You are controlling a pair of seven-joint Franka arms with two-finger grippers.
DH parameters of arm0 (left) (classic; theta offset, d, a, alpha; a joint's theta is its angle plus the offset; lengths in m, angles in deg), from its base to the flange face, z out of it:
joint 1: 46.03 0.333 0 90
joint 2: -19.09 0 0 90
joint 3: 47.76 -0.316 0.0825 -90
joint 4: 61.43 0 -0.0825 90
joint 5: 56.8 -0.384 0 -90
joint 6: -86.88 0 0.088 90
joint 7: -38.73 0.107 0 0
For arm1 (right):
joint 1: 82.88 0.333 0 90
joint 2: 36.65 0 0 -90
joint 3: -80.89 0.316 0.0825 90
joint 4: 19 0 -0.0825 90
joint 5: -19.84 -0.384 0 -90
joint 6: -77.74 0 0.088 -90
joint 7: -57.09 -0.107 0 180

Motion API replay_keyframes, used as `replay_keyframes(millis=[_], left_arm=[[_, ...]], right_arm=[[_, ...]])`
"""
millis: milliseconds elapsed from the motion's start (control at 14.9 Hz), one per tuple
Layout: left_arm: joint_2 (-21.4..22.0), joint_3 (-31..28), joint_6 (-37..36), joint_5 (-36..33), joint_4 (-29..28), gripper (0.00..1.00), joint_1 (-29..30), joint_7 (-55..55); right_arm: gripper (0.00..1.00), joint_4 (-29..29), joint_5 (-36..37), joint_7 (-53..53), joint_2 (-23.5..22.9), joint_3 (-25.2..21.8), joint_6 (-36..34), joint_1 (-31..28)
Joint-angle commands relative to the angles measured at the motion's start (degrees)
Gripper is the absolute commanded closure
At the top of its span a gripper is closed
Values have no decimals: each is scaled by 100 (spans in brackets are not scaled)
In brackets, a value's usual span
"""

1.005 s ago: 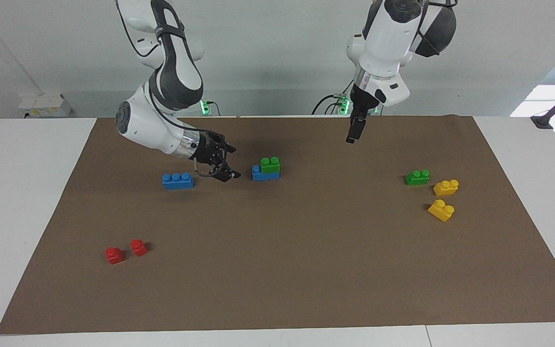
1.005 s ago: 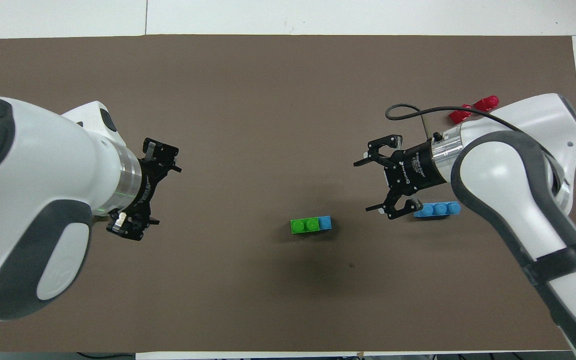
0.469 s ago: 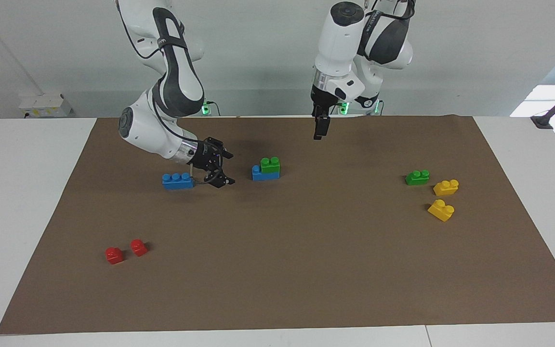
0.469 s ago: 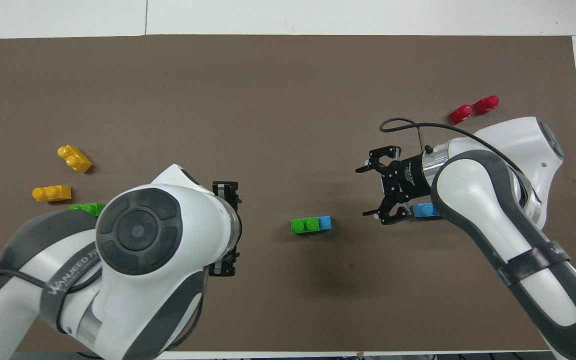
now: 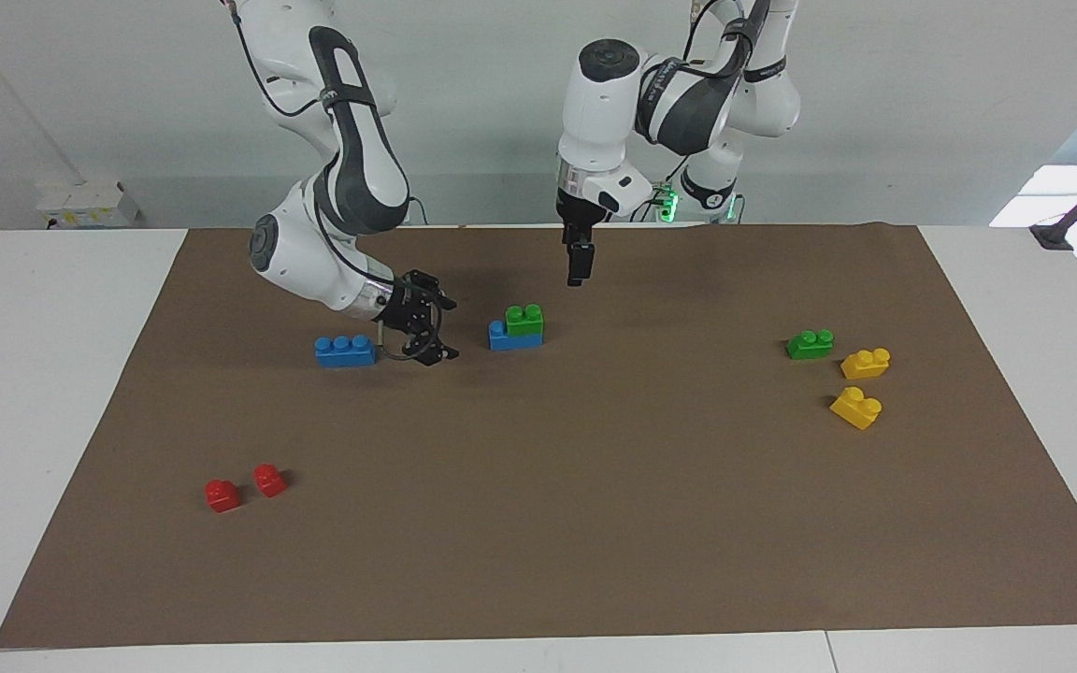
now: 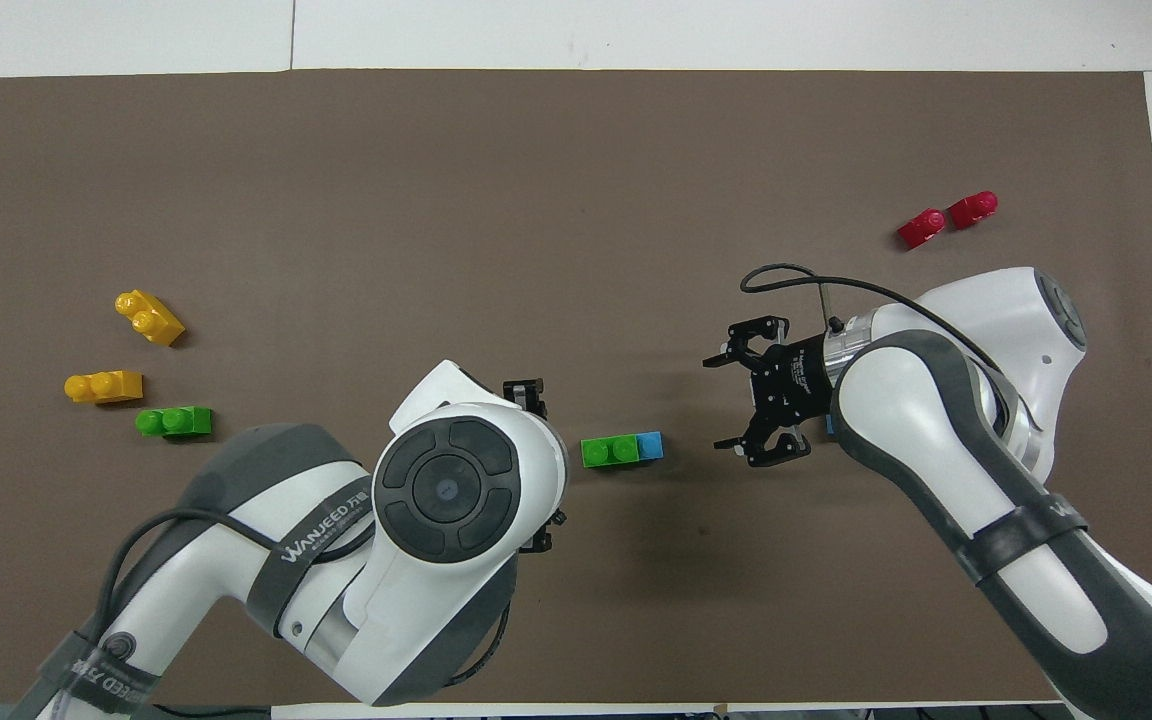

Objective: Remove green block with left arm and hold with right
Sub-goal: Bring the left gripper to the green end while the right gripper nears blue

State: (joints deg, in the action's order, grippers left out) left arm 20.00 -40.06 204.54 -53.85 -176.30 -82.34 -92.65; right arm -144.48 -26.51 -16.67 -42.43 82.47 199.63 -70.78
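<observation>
Green block (image 5: 524,320) on blue brick (image 5: 504,338) | right claw (image 5: 426,325) beside (spread) | left claw (image 5: 578,266) above, state unclear

My green block (image 5: 524,320) (bright, two studs up) sits upright, pressed onto one end of a blue brick (image 5: 505,338), mid-table, near my bases.

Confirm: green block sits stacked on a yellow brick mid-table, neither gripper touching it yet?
Not quite. The green block sits on a blue brick, not a yellow one; the facing view shows it. The rest holds: the left gripper hangs above the stack and the open right gripper is beside it, neither touching.
</observation>
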Motion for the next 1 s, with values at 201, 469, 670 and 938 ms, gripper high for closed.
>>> replay_keyframes(millis=[201, 469, 670, 938], left_arm=[[-162, -93, 441, -110, -211, 0, -175, -467], [-539, -93, 739, -285, -168, 0, -201, -870], [-575, -93, 775, -566, -185, 0, -456, -1731], [-689, -93, 1048, -734, -159, 0, -439, -2006]], right_arm=[[3, -310, -296, 90, 174, 18, 318, 353], [3, -494, -331, 98, 218, 9, 388, 529], [3, -600, -332, 98, 253, 18, 546, 643], [3, -652, -454, 133, 166, 18, 747, 696]])
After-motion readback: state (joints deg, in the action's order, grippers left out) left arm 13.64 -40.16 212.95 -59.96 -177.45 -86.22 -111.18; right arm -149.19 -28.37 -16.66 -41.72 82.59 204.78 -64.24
